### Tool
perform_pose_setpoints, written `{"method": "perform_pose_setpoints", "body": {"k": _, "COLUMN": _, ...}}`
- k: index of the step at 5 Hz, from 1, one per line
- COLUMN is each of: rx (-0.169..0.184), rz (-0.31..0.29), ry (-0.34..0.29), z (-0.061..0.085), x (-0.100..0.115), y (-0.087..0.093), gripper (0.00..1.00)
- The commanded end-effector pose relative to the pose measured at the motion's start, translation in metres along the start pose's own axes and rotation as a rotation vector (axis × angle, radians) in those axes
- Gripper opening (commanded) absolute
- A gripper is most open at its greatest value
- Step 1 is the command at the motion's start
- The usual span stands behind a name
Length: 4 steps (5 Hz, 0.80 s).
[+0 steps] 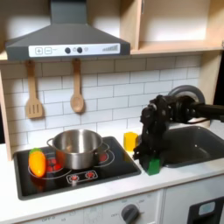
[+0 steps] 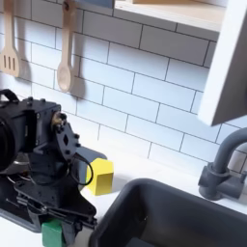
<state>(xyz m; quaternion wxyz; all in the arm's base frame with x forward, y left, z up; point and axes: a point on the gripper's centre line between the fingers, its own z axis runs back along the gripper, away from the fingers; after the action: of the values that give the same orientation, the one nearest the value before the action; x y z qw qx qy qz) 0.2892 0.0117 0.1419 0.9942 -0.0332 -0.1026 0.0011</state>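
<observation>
Black blocky arm (image 1: pixel 162 118), exposed screws, thin cables.

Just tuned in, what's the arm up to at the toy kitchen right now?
The black arm's gripper is lowered onto the counter between the stove and the sink, right at a small green block. Whether the jaws are closed on it cannot be told. A yellow block sits just behind, by the tiled wall. On the stove stand a steel pot and an orange-and-green toy.
</observation>
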Motion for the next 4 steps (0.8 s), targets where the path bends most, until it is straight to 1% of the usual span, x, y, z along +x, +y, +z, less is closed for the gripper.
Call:
{"method": "perform_pose_setpoints", "body": {"k": 1, "rx": 0.003, "rz": 0.021, "ry": -0.007, "z": -0.0004, "x": 0.0017, "y": -0.001, "gripper": 0.0}}
{"method": "perform_pose_setpoints", "body": {"k": 2, "rx": 0.009, "rz": 0.043, "ry": 0.0, "z": -0.0001, "x": 0.0018, "y": -0.0001, "gripper": 0.52}}
{"method": "perform_pose_setpoints", "body": {"k": 3, "rx": 0.026, "rz": 0.061, "ry": -0.014, "z": 0.0053, "x": 0.0016, "y": 0.0009, "gripper": 1.0}}
{"method": "perform_pose_setpoints", "body": {"k": 4, "rx": 0.03, "rz": 0.081, "ry": -0.003, "z": 0.0075, "x": -0.0001, "y": 0.0031, "gripper": 1.0}}
